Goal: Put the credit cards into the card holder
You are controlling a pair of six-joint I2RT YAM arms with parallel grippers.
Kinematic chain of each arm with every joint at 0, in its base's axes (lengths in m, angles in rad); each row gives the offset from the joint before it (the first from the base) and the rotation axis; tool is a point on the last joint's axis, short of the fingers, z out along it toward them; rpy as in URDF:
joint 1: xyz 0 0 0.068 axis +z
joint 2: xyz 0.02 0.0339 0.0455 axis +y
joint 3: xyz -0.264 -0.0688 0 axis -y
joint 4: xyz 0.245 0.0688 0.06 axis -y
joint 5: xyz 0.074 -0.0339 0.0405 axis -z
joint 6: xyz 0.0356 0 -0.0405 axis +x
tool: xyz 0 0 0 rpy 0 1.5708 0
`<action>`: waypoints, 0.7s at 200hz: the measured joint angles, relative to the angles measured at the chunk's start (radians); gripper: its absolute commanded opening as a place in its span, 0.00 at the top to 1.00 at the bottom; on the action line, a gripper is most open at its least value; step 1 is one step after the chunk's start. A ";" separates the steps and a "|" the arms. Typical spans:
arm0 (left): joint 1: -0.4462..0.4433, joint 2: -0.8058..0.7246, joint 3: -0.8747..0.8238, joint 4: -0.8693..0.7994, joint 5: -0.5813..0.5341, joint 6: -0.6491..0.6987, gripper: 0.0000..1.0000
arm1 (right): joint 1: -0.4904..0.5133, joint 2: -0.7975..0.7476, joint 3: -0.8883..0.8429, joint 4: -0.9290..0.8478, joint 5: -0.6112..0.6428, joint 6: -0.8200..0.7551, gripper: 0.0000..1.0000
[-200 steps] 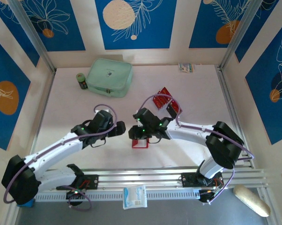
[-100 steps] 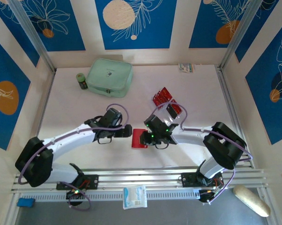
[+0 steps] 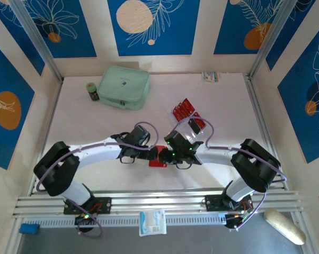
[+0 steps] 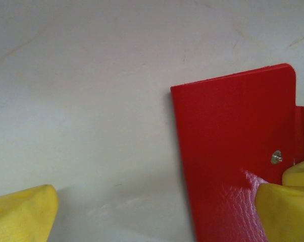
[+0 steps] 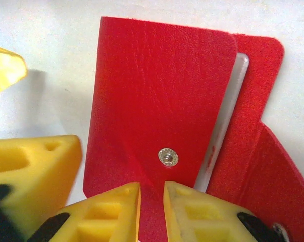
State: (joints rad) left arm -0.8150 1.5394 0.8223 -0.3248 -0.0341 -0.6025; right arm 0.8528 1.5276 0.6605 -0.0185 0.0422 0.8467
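The card holder is a red folding wallet lying near the table's front middle. In the right wrist view its flap shows a metal snap and a pale inner edge. My right gripper is part shut over the wallet's right side, with red leather in the narrow gap between its jaws. My left gripper is open and straddles the wallet's left edge, one fingertip resting on the leather. The credit cards, red with dark bands, lie behind the right arm.
A mint-green zip case and a small dark can stand at the back left. A small packet lies at the back wall. The metal rail runs along the front, with a white packet below it.
My left arm has swung right and its open gripper has come up to the wallet's left edge. The right gripper has stayed on the wallet, which has stayed in place.
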 measured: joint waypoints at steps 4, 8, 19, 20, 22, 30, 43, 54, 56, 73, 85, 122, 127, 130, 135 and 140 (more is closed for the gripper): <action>-0.002 0.006 0.000 0.002 0.000 0.000 0.00 | 0.000 0.000 0.000 -0.001 0.000 0.000 0.78; -0.003 0.013 0.000 0.004 0.000 0.000 0.00 | 0.000 0.000 -0.001 -0.002 0.000 0.000 0.78; -0.005 0.028 0.000 0.011 -0.005 0.000 0.00 | -0.003 0.000 -0.002 -0.004 0.000 0.000 0.78; -0.005 0.029 0.000 0.011 -0.006 0.000 0.00 | -0.003 0.000 -0.002 -0.003 0.000 0.000 0.78; -0.005 0.031 0.000 0.011 -0.009 0.000 0.00 | -0.004 0.000 -0.002 -0.003 -0.001 0.000 0.78; -0.008 0.044 0.000 0.011 -0.018 0.000 0.00 | -0.004 -0.002 -0.002 -0.001 -0.004 0.000 0.78; -0.016 0.055 0.001 0.013 -0.043 0.000 0.00 | -0.005 -0.005 -0.002 -0.002 -0.004 0.000 0.78; -0.025 0.055 0.001 0.014 -0.057 -0.001 0.00 | -0.005 -0.008 -0.002 -0.005 -0.005 0.000 0.78; -0.026 0.055 0.001 0.014 -0.060 -0.002 0.00 | -0.005 -0.008 -0.002 -0.005 -0.004 0.000 0.78; -0.035 0.059 0.001 0.016 -0.077 -0.008 0.00 | -0.010 -0.017 -0.002 -0.020 -0.005 0.000 0.78; -0.041 0.059 0.000 0.018 -0.087 -0.012 0.00 | -0.013 -0.031 -0.002 -0.038 -0.007 -0.001 0.77; -0.055 0.060 -0.002 0.022 -0.111 -0.021 0.00 | -0.038 -0.134 0.016 -0.117 -0.007 -0.013 0.76; -0.056 0.060 -0.002 0.022 -0.113 -0.021 0.00 | -0.044 -0.150 0.022 -0.130 -0.006 -0.018 0.76; -0.056 0.060 -0.002 0.022 -0.114 -0.022 0.00 | -0.047 -0.158 0.026 -0.136 -0.005 -0.021 0.76; -0.058 0.060 -0.002 0.022 -0.117 -0.024 0.00 | -0.054 -0.172 0.031 -0.148 -0.004 -0.026 0.76; -0.059 0.060 -0.002 0.023 -0.119 -0.025 0.00 | -0.061 -0.184 0.037 -0.158 -0.003 -0.029 0.76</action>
State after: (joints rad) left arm -0.8742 1.5997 0.8204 -0.3023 -0.1528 -0.6273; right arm 0.7921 1.3437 0.6979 -0.1764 0.0391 0.8181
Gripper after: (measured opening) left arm 0.998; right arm 0.236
